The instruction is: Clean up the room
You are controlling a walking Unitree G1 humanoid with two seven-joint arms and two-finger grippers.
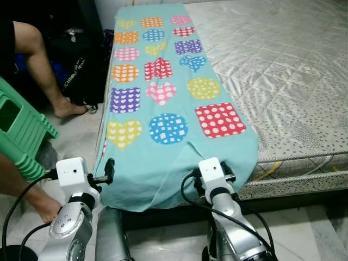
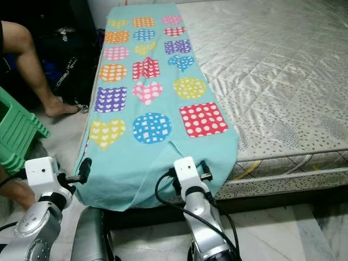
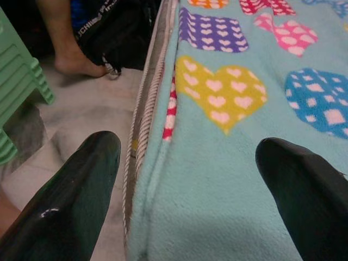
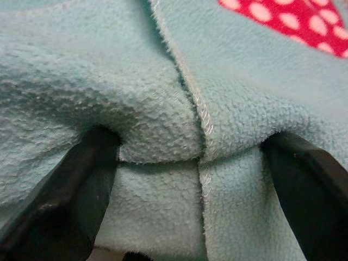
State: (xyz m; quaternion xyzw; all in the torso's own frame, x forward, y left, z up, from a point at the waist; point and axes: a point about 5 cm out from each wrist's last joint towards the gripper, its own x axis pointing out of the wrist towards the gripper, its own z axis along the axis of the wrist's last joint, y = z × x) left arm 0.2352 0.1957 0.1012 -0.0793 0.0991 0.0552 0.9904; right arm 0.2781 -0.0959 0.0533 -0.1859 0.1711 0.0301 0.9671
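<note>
A teal fleece blanket printed with bright hearts, circles and squares lies as a long strip along the left side of a bare mattress. Its near end hangs over the foot of the bed. My left gripper is open and straddles the blanket's left edge near the yellow heart; one finger is over the floor, the other over the fleece. My right gripper is open too and pushed into the blanket's near end, where a bunched fold with a seam bulges between its fingers.
A green plastic stool stands on the floor at my left. A person's leg and bare foot are beside a black bag, and another bare foot is close to my left arm. Marble floor runs along the bed.
</note>
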